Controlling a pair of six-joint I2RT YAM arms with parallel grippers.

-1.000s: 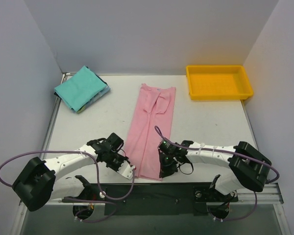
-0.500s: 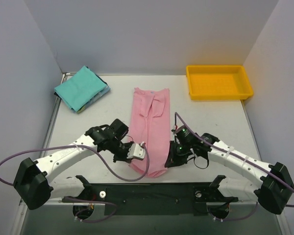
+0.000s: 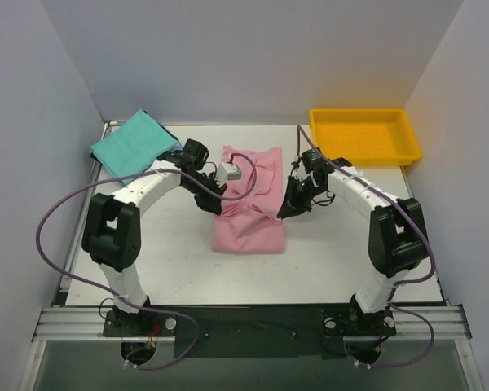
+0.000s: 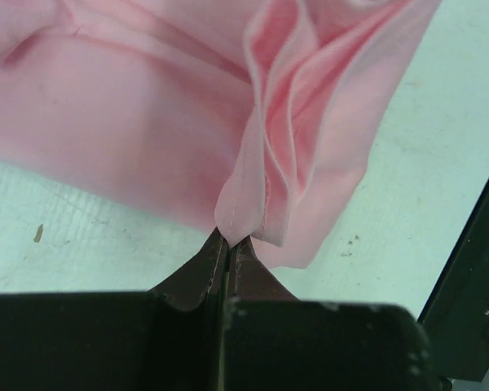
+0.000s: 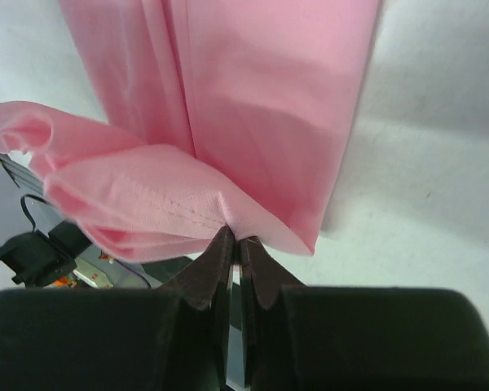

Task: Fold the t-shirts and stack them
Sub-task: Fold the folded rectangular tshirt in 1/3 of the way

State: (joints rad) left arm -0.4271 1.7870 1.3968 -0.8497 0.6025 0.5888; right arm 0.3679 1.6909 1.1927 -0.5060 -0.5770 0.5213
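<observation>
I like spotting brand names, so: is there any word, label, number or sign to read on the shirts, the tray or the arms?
None can be read.
The pink shirt, teal shirt and tray are plain.
The left arm and right arm show no marking.
An orange speck low in the right wrist view is too blurred to read.

the pink t-shirt (image 4: 130, 122) is cut off at the top edge of both wrist views.
</observation>
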